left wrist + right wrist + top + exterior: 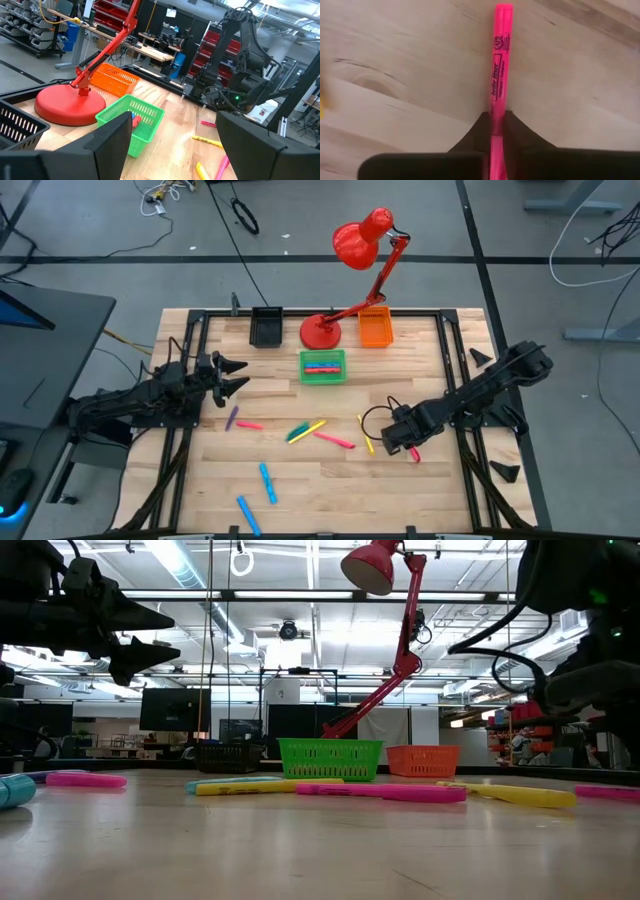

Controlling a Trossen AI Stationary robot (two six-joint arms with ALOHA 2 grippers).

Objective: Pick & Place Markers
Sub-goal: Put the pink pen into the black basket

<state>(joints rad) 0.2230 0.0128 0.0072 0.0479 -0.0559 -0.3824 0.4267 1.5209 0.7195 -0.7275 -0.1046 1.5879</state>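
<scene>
1. The wooden table (330, 480) carries a red desk lamp (322, 332) at its far edge, its base between a black bin (266, 326) and an orange bin (375, 328).
2. The green bin (323, 367), in front of the lamp base and between the two grippers, holds a few markers, blue and pink; the black and orange bins are empty.
3. The right gripper (412, 452) is down at the table, its jaws clenched on a pink highlighter (498, 75) whose length runs out ahead of the fingers, flat on the wood.
4. The left gripper (238, 376) hangs above the table with jaws spread wide and nothing between them; a purple marker (232, 418) lies below it, off toward the near edge.
5. Between the grippers lie loose markers: a yellow-green pair (306, 431), a pink marker (335, 440) and a yellow marker (365, 433) just beside the right jaws.
6. Two blue markers (268, 482) lie toward the near edge, well apart from both grippers, with bare wood around them.
</scene>
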